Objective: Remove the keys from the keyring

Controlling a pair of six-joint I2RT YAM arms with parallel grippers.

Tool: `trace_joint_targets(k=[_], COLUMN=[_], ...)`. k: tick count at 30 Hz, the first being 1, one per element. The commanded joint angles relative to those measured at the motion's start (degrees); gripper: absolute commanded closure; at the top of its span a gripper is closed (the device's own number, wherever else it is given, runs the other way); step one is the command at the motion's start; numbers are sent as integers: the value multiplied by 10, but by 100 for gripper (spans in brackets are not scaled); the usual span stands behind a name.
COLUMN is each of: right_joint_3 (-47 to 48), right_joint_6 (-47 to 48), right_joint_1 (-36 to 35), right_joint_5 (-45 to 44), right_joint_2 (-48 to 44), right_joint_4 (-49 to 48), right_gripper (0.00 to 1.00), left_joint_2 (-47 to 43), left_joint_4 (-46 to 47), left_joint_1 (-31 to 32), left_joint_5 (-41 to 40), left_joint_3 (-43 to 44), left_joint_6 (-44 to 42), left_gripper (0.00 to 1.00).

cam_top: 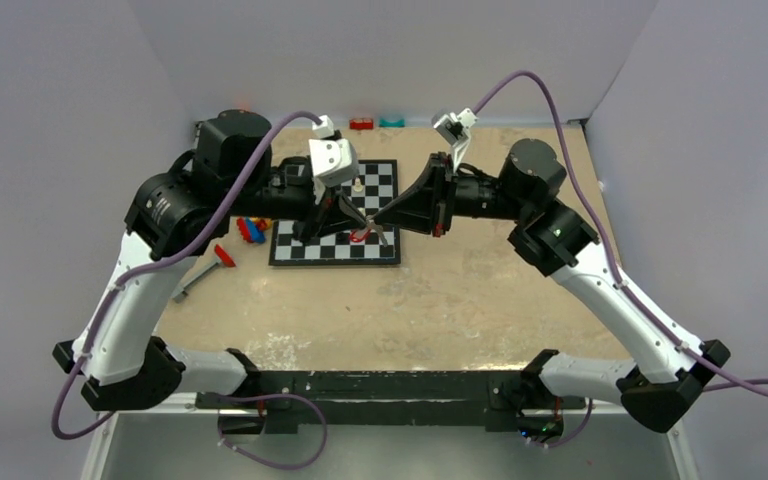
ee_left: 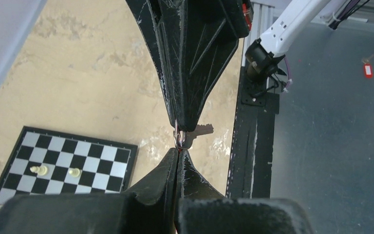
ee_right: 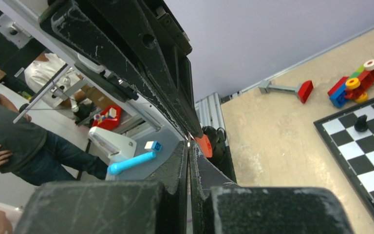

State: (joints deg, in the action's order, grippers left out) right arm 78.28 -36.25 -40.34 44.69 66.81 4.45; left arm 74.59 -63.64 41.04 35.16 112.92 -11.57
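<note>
The keyring (ee_left: 179, 138) hangs in the air between the two arms, above the near edge of the chessboard (cam_top: 332, 247) on the table (cam_top: 460, 300). The left gripper (ee_left: 177, 155) has its jaws pressed tight on one end of the ring. The right gripper (ee_left: 182, 127) meets it tip to tip, jaws clamped on the other end. A key (ee_left: 202, 129) sticks out sideways from the ring, and a red tag (ee_right: 204, 145) shows just beside the meeting tips.

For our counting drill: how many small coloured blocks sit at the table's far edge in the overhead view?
2: a red block and a teal block, side by side, red on the left. Others may be hidden.
</note>
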Motion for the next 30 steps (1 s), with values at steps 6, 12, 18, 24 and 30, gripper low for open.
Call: trace_joint_targets(k=[6, 12, 18, 24, 30], right_joint_3=[39, 32, 23, 17, 12], right_joint_6=[19, 21, 21, 14, 11], right_joint_1=[-10, -11, -11, -11, -12], right_joint_5=[15, 14, 11, 10, 5], right_joint_2=[15, 15, 10, 5, 0], right_joint_4=[19, 23, 19, 5, 0], right_gripper=[100, 100, 100, 100, 100], left_joint_2=[61, 66, 39, 6, -26], left_joint_4=[-70, -66, -38, -7, 38], left_joint_1=[25, 26, 25, 19, 8], left_joint_5=[-58, -67, -102, -114, -143], left_joint_3=[23, 26, 13, -6, -51], left_joint_6=[-38, -38, -25, -13, 2], left_gripper=[100, 100, 68, 46, 45])
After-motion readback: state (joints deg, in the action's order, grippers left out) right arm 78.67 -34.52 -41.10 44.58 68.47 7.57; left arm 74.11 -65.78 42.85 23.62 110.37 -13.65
